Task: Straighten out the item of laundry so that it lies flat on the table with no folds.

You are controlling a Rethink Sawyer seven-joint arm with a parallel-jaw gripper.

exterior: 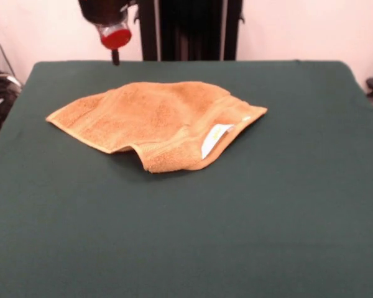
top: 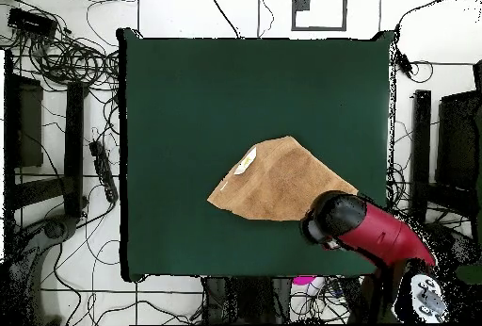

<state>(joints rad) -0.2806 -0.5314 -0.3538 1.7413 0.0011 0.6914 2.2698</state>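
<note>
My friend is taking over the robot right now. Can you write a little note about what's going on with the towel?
Gripper: up above the table's far edge, holding nothing; open or shut can't be told.
Towel: orange-tan, lying mid-table on the green table, apart from the gripper. It is folded over itself, with a raised fold at the front edge and the white care tag showing.
Done: nothing visible yet.
Left: open the fold and spread the towel flat.
</note>
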